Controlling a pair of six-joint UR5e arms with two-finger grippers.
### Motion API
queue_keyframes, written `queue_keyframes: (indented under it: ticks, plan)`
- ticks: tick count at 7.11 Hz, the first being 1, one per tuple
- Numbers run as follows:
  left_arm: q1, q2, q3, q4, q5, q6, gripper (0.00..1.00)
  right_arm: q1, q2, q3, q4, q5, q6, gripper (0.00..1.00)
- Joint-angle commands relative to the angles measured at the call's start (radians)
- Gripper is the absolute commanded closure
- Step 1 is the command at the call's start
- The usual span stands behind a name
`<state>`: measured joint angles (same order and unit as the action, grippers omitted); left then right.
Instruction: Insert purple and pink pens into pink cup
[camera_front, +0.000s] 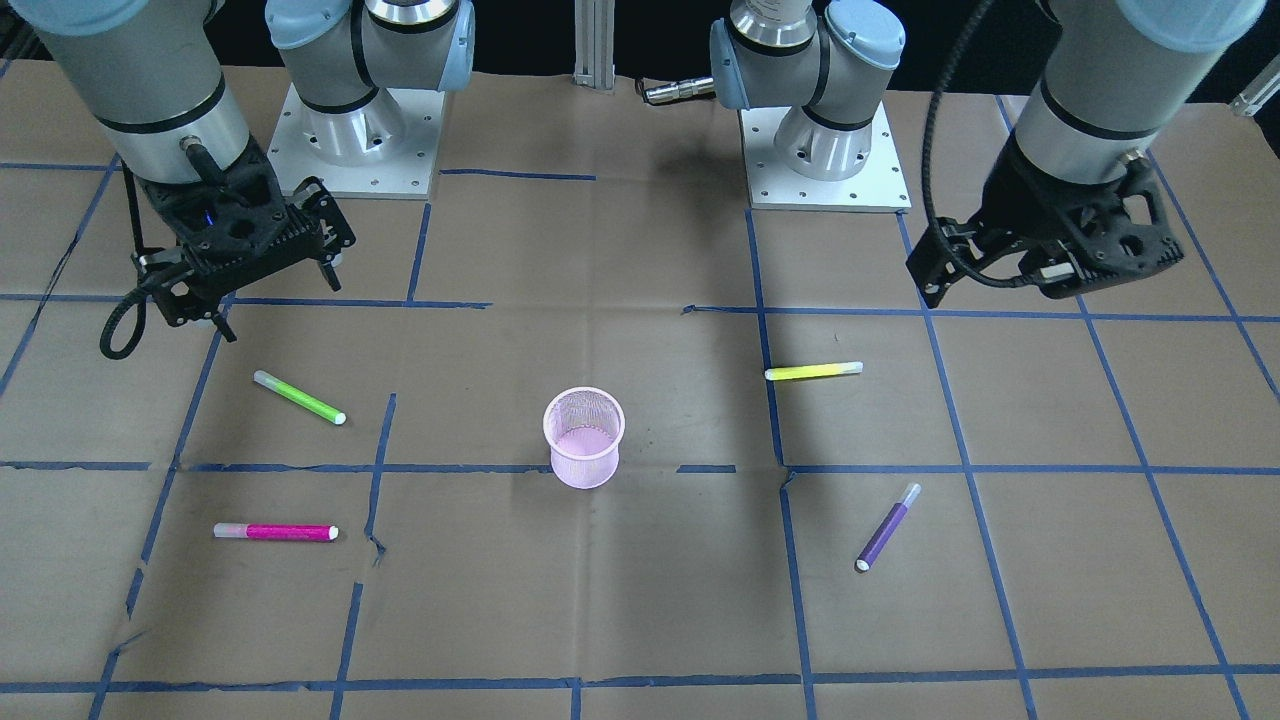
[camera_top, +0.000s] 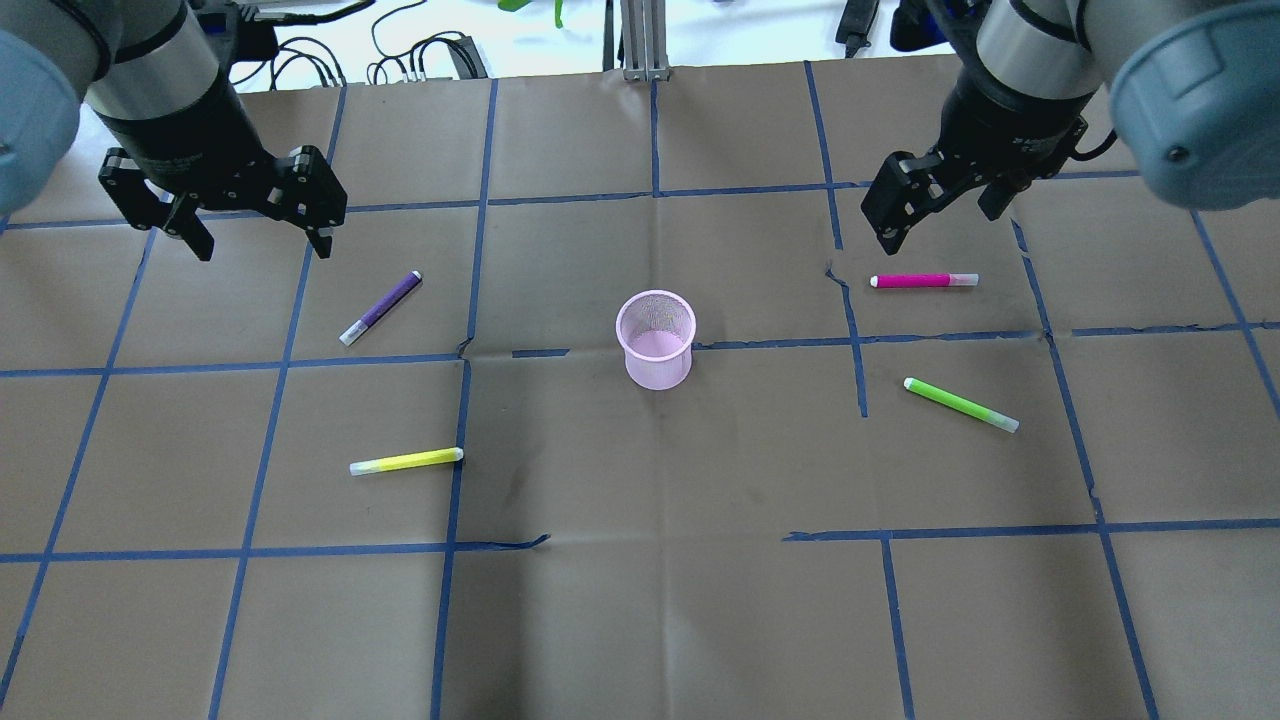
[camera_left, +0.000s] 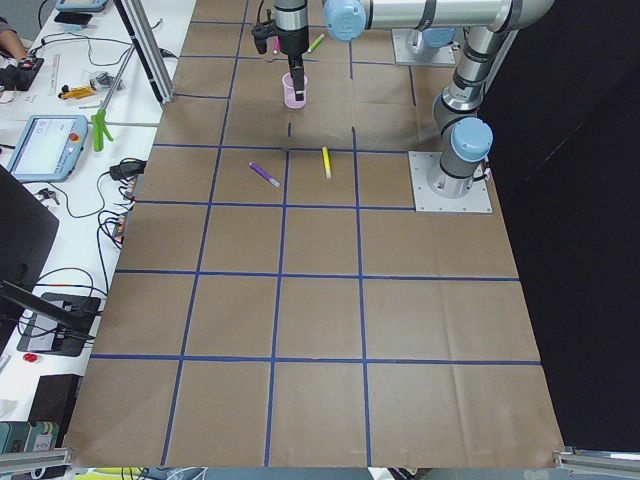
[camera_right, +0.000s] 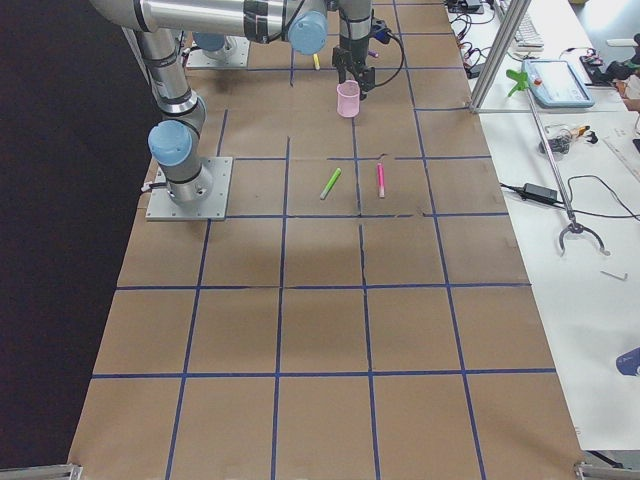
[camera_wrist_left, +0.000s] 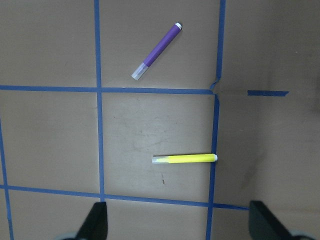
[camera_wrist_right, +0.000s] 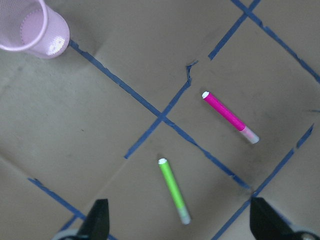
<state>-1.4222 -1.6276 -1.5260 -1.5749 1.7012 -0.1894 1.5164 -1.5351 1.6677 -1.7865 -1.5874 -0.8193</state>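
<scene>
The pink mesh cup (camera_top: 655, 338) stands upright at the table's middle and looks empty; it also shows in the front view (camera_front: 584, 437) and the right wrist view (camera_wrist_right: 32, 27). The purple pen (camera_top: 380, 308) lies flat to the cup's left, also in the left wrist view (camera_wrist_left: 156, 51). The pink pen (camera_top: 922, 281) lies flat to the cup's right, also in the right wrist view (camera_wrist_right: 230, 116). My left gripper (camera_top: 260, 240) is open and empty, above the table just beyond the purple pen. My right gripper (camera_top: 935, 225) is open and empty, just beyond the pink pen.
A yellow pen (camera_top: 406, 461) lies nearer me on the left. A green pen (camera_top: 960, 404) lies nearer me on the right. Brown paper with a blue tape grid (camera_top: 660, 540) covers the table. Both arm bases (camera_front: 825, 150) stand at the table's robot side.
</scene>
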Motion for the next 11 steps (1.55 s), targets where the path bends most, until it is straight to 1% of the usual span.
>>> queue_keyframes:
  ticks: [1,2,3,4,5,6,7,8,9,10,11]
  plan:
    - [0.025,-0.014,-0.025,0.119,0.0,-0.41,0.01,-0.094,0.051,0.067,-0.079,0.003,-0.4,0.0]
    - [0.025,-0.02,-0.025,0.121,-0.002,-0.523,0.01,-0.096,0.108,0.09,-0.199,-0.011,-0.528,0.0]
    - [0.023,-0.021,-0.029,0.112,-0.008,-0.664,0.01,-0.096,0.166,0.105,-0.229,-0.008,-0.562,0.0]
    - [0.023,-0.028,-0.048,0.118,-0.011,-0.82,0.01,-0.096,0.232,0.104,-0.249,-0.009,-0.655,0.0]
    - [0.02,-0.025,-0.069,0.119,-0.079,-0.897,0.01,-0.096,0.295,0.104,-0.343,-0.008,-0.789,0.0]
    - [0.02,-0.023,-0.081,0.119,-0.15,-1.003,0.01,-0.093,0.334,0.107,-0.388,-0.005,-0.81,0.0]
    - [0.02,-0.028,-0.085,0.115,-0.159,-1.147,0.01,-0.088,0.363,0.107,-0.39,-0.005,-0.819,0.0]
    - [0.022,-0.031,-0.086,0.118,-0.153,-1.271,0.01,-0.088,0.392,0.095,-0.393,-0.005,-0.846,0.0]
    - [0.02,-0.063,-0.077,0.121,-0.146,-1.392,0.01,-0.082,0.423,0.089,-0.466,0.003,-0.877,0.0]
    - [0.02,-0.104,-0.069,0.122,-0.132,-1.5,0.01,-0.05,0.429,0.086,-0.47,0.003,-0.874,0.03]
    - [0.02,-0.138,-0.059,0.139,-0.123,-1.641,0.01,-0.041,0.441,0.086,-0.499,0.003,-0.883,0.03]
